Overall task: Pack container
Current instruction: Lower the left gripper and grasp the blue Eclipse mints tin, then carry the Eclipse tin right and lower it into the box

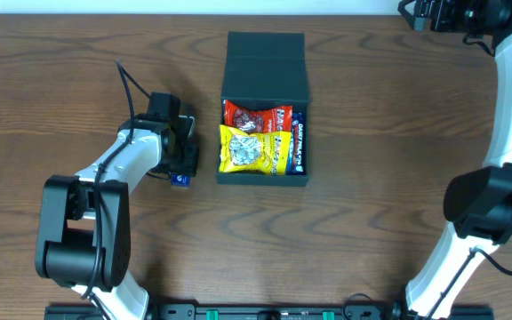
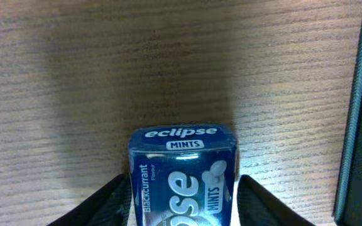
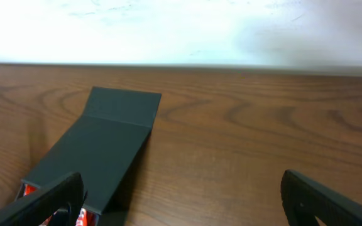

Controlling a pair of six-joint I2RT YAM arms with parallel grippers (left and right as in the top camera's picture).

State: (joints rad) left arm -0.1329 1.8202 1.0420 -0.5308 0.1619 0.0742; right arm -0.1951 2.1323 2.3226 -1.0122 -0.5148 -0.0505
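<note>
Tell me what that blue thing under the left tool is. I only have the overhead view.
Observer: Eclipse mints, blackcurrant, sitting between the left tool's fingers.
Operator: Confirm the grip.
Observer: Both fingers meet its sides. I cannot tell whether it is lifted off the table.
Operator: Report the right tool.
Observer: The right tool is open with nothing between its fingers, and it faces the far edge of the table.
</note>
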